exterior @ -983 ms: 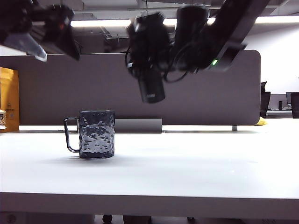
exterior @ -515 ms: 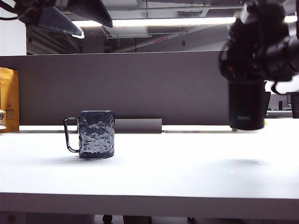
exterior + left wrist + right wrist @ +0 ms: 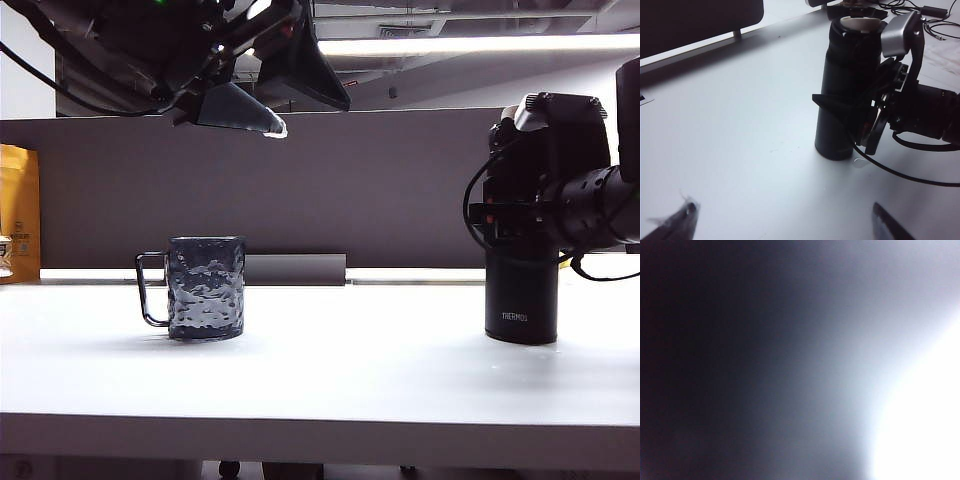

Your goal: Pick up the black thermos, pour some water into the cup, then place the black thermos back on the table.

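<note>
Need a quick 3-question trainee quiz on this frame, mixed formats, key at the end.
1. True or false: the black thermos stands upright on the table.
2. Which gripper is closed around the thermos? A) left gripper B) right gripper C) neither
3. Fill in: the cup has its handle pointing toward the ____ side of the exterior view.

Key
1. True. Its base rests on the white surface, lettering near the bottom.
2. B. The right gripper clamps the flask's upper body; the left gripper hangs open, high above the cup, holding nothing.
3. Left. The cup sits apart from the thermos, well to its left.
</note>
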Action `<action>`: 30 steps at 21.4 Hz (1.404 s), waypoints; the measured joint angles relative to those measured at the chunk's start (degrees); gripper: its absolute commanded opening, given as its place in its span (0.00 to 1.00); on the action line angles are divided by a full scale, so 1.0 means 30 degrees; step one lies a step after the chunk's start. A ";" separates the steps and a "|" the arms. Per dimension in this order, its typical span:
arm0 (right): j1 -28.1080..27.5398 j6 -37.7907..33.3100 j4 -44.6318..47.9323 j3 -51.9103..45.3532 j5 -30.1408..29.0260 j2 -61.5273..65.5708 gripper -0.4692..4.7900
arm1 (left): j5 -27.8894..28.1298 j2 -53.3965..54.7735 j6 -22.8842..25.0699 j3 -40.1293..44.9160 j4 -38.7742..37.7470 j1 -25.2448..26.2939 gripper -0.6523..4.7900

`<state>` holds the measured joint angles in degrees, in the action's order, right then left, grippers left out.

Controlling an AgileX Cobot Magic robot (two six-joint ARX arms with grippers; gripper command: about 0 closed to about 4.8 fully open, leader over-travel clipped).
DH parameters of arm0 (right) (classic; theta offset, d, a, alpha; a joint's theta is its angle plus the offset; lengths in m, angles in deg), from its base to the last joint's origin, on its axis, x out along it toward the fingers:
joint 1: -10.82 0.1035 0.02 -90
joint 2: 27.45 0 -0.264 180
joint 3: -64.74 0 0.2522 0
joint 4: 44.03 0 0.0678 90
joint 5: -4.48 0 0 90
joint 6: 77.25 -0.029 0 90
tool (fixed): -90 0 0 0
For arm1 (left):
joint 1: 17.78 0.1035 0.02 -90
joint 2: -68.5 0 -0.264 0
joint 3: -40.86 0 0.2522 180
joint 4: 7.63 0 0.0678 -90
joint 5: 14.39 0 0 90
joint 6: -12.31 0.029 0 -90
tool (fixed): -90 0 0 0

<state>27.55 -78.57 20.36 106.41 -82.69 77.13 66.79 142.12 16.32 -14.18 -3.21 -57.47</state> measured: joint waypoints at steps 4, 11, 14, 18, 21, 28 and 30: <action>0.0015 -0.0051 0.1056 0.0109 -0.0437 0.0780 0.64 | 0.0000 0.0000 0.0000 0.0000 0.0000 0.0000 1.00; 0.0022 -0.0051 -0.0015 -0.0284 -0.0495 0.0495 1.00 | 0.0000 0.0000 0.0000 0.0000 0.0007 0.0000 1.00; 0.0022 -0.0058 -0.1107 -0.2069 -0.0510 -0.2127 1.00 | 0.0007 -0.0146 0.0000 0.0000 -0.0233 0.0015 1.00; 0.0022 -0.3410 -0.5690 -0.4983 -0.2871 -0.9012 0.07 | 0.0495 -0.2805 -0.0911 0.0007 -0.2739 0.0022 0.09; 0.0058 -0.5289 -0.9559 -0.5275 -0.5982 -1.5635 0.07 | 0.0554 -0.6929 -0.1494 0.0000 -0.5566 0.0036 0.11; 0.0029 -0.2718 -2.4312 -0.3242 -0.4554 -2.6855 0.07 | 0.0568 -1.4185 -0.1945 -0.0058 -1.1125 0.0036 0.11; 0.0015 -0.2579 -2.6010 -0.3395 -0.4138 -2.8501 0.07 | 0.1239 -1.5526 -0.2040 0.0000 -1.3012 0.0036 0.11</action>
<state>27.59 -86.31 -57.67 96.22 -95.11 -8.38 70.51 95.54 10.20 -14.18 -42.25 -57.36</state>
